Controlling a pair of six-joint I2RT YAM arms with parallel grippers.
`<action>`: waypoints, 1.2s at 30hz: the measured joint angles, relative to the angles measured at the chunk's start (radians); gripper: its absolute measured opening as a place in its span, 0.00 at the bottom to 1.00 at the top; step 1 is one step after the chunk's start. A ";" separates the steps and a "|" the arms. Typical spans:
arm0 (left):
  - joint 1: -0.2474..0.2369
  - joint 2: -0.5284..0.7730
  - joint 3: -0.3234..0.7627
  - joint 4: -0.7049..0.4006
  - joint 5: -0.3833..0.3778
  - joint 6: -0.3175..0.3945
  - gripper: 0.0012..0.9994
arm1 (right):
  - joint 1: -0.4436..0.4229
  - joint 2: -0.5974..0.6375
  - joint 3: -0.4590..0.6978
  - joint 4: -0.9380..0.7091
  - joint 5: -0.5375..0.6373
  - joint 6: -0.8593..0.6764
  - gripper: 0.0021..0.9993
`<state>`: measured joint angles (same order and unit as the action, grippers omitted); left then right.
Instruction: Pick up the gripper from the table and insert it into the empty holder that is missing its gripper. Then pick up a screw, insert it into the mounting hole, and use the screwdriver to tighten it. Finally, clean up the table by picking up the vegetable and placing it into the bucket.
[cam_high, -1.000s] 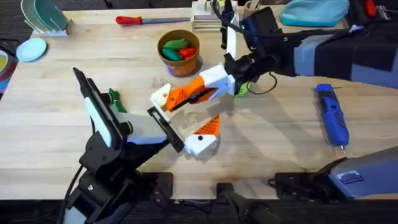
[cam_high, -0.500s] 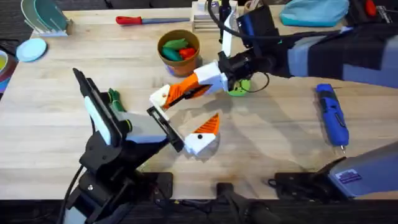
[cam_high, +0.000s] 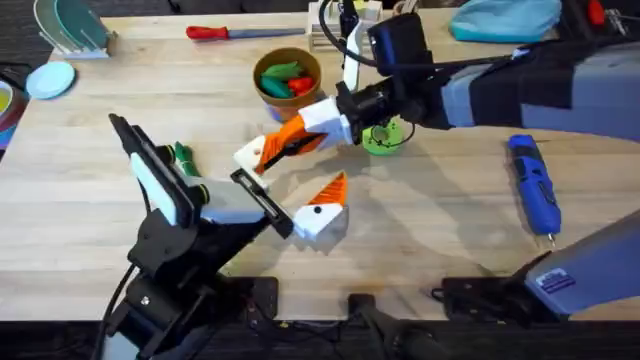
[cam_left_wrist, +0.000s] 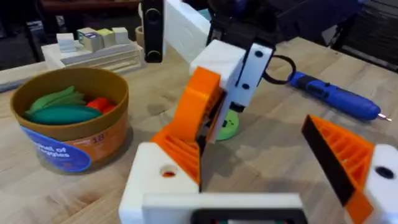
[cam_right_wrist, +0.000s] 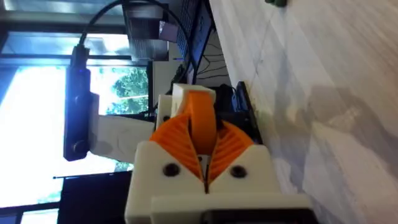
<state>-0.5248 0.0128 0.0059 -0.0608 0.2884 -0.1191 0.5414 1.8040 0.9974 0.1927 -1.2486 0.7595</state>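
Observation:
The orange ribbed gripper (cam_high: 288, 143) is pinched in my right gripper (cam_high: 310, 130), which reaches across from the right and is shut on it (cam_right_wrist: 200, 121). Its lower end rests against the white holder (cam_high: 250, 154) on my left gripper (cam_high: 290, 180), whose jaws stand wide open. In the left wrist view the gripper (cam_left_wrist: 198, 109) meets the holder (cam_left_wrist: 146, 186), and the other finger's orange pad (cam_left_wrist: 342, 158) is off to the side. The blue screwdriver (cam_high: 533, 185) lies at the right. A dark-green vegetable (cam_high: 183, 157) lies beside the left arm. The bucket (cam_high: 290, 100) stands at the back.
A lime-green ring (cam_high: 383, 140) lies under the right wrist. A red-handled tool (cam_high: 230, 32) lies along the far edge, with white blocks (cam_high: 325, 30) beside it. The bucket holds green and red toy pieces. A blue dish (cam_high: 50, 80) sits at the far left.
My right gripper has carried the orange gripper left and toward the far side. The left gripper and its holder have shifted slightly the same way.

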 joint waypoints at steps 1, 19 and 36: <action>0.000 0.000 0.000 0.000 -0.004 -0.002 0.99 | 0.002 0.001 0.000 0.010 0.005 0.009 0.01; 0.000 0.000 0.000 -0.003 -0.020 -0.021 0.99 | 0.011 0.003 0.002 0.024 0.051 0.034 0.01; 0.000 0.000 0.000 0.000 -0.003 -0.021 0.99 | -0.017 0.002 0.002 0.016 0.032 0.034 0.01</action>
<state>-0.5247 0.0132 0.0059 -0.0608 0.2855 -0.1398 0.5243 1.8065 0.9997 0.2089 -1.2171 0.7937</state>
